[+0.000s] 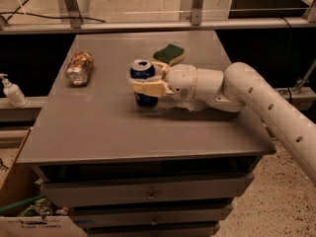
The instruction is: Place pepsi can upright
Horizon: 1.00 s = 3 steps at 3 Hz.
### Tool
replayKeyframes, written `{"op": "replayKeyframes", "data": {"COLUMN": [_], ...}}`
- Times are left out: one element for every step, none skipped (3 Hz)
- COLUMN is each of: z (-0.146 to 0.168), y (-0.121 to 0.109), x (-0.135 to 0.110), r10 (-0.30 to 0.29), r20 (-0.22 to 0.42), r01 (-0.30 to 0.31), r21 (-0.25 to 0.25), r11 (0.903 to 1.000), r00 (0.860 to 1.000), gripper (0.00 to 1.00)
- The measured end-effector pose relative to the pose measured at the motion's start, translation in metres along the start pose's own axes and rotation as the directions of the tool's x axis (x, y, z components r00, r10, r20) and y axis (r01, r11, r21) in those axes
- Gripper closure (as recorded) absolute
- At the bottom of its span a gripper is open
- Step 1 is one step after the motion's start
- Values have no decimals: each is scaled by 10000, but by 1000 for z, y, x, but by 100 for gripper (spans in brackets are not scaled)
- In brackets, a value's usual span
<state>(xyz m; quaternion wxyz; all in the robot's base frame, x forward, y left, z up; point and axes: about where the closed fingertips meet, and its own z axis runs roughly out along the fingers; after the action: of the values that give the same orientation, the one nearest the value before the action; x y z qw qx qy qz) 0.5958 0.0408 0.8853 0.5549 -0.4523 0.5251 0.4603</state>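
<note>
**Pincer and can at the moment of placement.** The gripper (142, 74) reaches in level from the right. Its two cream fingers (148, 87) lie on opposite sides of the pepsi can (143, 69), one across the near side and one behind the far side. The jaws are opening, already wider than the can, and no longer grip it around its middle.

The pepsi can stands with its long axis vertical and its silver top facing up. Its base is at or just on the grey table (98, 127), though contact cannot be confirmed because of the shadow beneath. The can lies directly between the fingers, so no reach or turn is needed. The task appears nearly complete.

The coming move depends on that vertical axis. The fingers should part further sideways, and the white arm (266, 107) should draw back to the right of the can without dragging it. A finger that catches the can wall could tip it over.

Other things on the table, placed relative to the pepsi can:
- A green sponge (169, 53) lies just behind it and to the right, near the far finger.
- A tan patterned can (79, 68) lies on its side well to the left.
- A white pump bottle (11, 90) stands far to the left, off the table.
- Drawers (148, 194) sit below.
</note>
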Motion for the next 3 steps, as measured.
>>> {"op": "replayKeyframes", "data": {"z": [0, 0, -5], "y": [0, 0, 4], "x": [0, 0, 4], "r10": [-1, -3, -306], "r20": [-1, -2, -331], "r01": [1, 3, 296], "r21": [-1, -2, -299], "r11": [10000, 10000, 9991], "r00": [10000, 10000, 9990], "gripper": [36, 13, 0]}}
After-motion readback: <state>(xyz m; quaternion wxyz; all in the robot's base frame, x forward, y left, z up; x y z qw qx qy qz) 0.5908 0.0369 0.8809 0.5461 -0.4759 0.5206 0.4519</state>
